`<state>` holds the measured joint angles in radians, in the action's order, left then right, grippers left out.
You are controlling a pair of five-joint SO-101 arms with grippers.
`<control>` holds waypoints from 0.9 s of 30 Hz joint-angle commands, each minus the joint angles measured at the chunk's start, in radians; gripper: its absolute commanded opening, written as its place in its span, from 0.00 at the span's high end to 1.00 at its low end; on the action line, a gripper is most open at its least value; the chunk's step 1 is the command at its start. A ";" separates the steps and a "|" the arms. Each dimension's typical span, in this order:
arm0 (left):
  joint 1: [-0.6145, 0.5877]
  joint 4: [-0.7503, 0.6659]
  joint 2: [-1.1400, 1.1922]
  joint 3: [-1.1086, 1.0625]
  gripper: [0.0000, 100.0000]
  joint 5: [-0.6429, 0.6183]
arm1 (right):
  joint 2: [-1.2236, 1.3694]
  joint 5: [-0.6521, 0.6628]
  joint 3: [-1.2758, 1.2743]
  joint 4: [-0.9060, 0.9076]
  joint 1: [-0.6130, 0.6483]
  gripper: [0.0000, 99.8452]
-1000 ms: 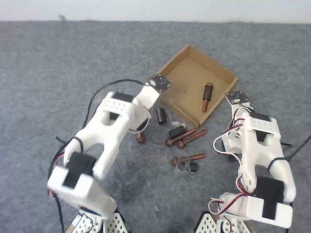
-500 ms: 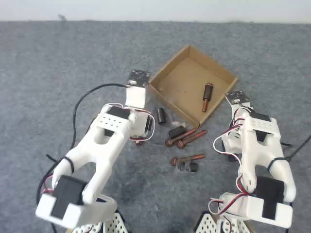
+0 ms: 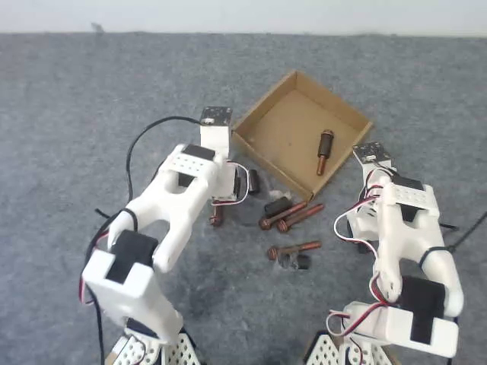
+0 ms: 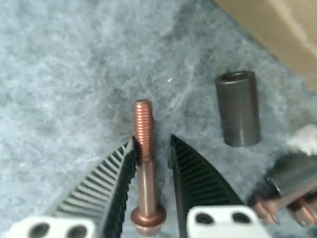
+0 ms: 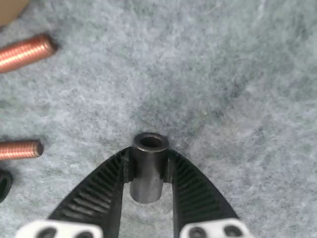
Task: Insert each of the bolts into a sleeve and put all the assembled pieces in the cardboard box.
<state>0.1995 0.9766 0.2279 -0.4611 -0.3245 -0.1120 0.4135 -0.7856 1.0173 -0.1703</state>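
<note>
Against the view from one second ago, the left arm has swung off the near corner of the cardboard box (image 3: 289,129) and come down over the grey carpet (image 3: 91,114) beside it. The right arm and all loose parts lie as before. The left gripper (image 4: 152,140) is released, its jaws parted and set astride the shank of a copper bolt (image 4: 143,148) lying flat on the carpet. One jaw sits against the thread and a narrow gap shows at the other. A loose sleeve (image 4: 237,109) lies near that bolt, apart from it, on the side toward the box wall. The right gripper (image 5: 148,152) is clenched on a dark held sleeve (image 5: 148,171), fingers pressed to both its sides and its open bore facing the camera, low over the carpet. One assembled piece (image 3: 324,152) lies inside the cardboard box near its right wall. Between the arms, a pair of bolts (image 3: 291,216) lie side by side on the carpet, with a further single bolt (image 3: 295,248) nearer the arm bases and dark parts (image 3: 297,261) just beside it.
</note>
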 commanded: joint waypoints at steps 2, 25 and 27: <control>0.002 0.054 0.000 0.050 0.90 0.080 | 0.001 -0.006 0.020 -0.012 -0.007 0.99; 0.058 0.213 -0.009 0.067 0.84 1.000 | 0.001 -0.006 0.020 -0.012 -0.010 0.99; 0.049 0.210 -0.009 0.091 0.80 0.947 | 0.001 -0.005 0.020 -0.012 -0.010 0.99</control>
<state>0.2455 1.2037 0.2309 -0.4365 0.7342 -0.1120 0.4135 -0.7856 1.0173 -0.1703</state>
